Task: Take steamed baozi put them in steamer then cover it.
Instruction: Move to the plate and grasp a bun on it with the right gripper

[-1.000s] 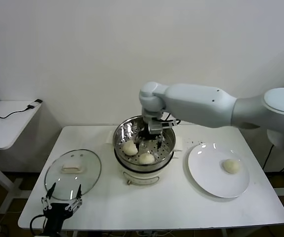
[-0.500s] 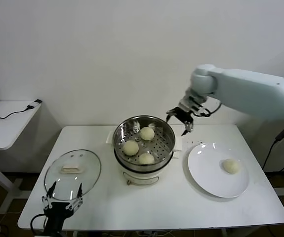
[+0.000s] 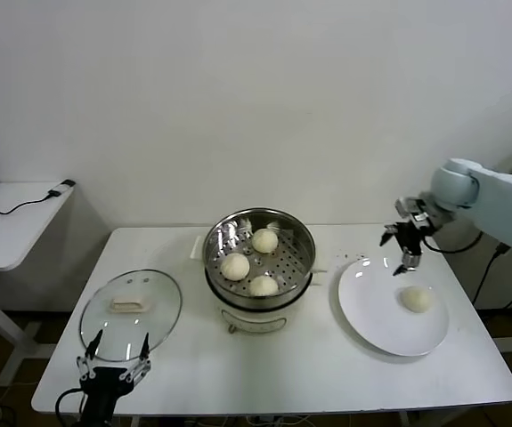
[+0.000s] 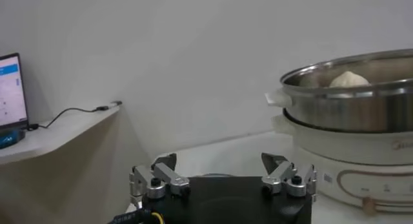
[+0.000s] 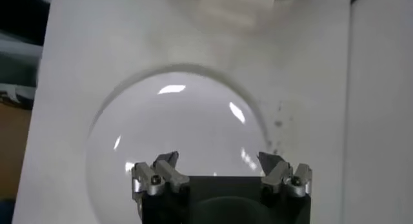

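Observation:
Three steamed baozi (image 3: 264, 240) (image 3: 235, 265) (image 3: 264, 286) lie in the shiny steamer (image 3: 300, 267) on its white pot base, mid-table. One more baozi (image 3: 417, 300) rests on the white plate (image 3: 371, 307) at the right. My right gripper (image 3: 403, 248) hangs open and empty above the plate's far edge, up and left of that baozi; its wrist view looks down on the plate (image 5: 174, 115) between its fingertips (image 5: 218, 159). The glass cover (image 3: 131, 313) with its cream handle lies flat at the table's left. My left gripper (image 3: 113, 345) stays open at the front left corner, close by the cover.
A second white table (image 3: 11, 222) with a cable and a device stands to the left. From the left wrist, the steamer (image 4: 348, 96) shows on its white base (image 4: 361, 161), a baozi top (image 4: 349, 79) peeking above the rim. The wall is close behind.
My right gripper left the steamer, where a third baozi now lies, and swung right to hover over the plate. The left arm has not moved.

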Action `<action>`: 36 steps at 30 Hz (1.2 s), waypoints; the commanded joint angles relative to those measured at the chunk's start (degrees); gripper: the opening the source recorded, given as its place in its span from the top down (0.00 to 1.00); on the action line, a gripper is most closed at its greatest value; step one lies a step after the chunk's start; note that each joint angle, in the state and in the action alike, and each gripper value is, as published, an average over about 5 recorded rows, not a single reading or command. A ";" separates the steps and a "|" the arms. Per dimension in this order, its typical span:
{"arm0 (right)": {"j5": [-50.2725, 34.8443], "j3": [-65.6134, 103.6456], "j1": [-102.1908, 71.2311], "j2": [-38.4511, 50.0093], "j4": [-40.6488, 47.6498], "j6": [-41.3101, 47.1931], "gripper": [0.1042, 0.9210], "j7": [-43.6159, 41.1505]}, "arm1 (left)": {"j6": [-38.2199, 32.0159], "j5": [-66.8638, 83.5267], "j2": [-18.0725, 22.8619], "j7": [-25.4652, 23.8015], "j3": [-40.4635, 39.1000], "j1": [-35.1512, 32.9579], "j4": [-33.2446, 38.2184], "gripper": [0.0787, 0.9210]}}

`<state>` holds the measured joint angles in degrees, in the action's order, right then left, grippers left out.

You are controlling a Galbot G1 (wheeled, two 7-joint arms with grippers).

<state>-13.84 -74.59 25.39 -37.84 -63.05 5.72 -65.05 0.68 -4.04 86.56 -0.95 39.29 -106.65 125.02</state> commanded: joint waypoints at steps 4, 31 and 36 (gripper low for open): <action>15.72 17.64 -19.44 2.79 11.97 -3.44 0.12 -2.15 | 0.40 -1.15 0.57 0.05 -0.61 0.05 0.38 0.12; 21.27 26.51 -25.00 -8.05 21.07 -5.80 0.12 -0.73 | 0.26 -1.95 0.65 0.13 -0.17 -0.38 -0.91 0.12; 20.86 26.38 -24.74 -8.14 21.17 -5.80 0.12 -1.08 | 0.17 -1.93 0.66 0.12 -0.15 -0.57 -0.87 0.12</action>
<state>6.27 -49.51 1.76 -44.79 -43.14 0.18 -66.08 0.86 -5.91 87.19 -0.82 39.13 -107.18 124.13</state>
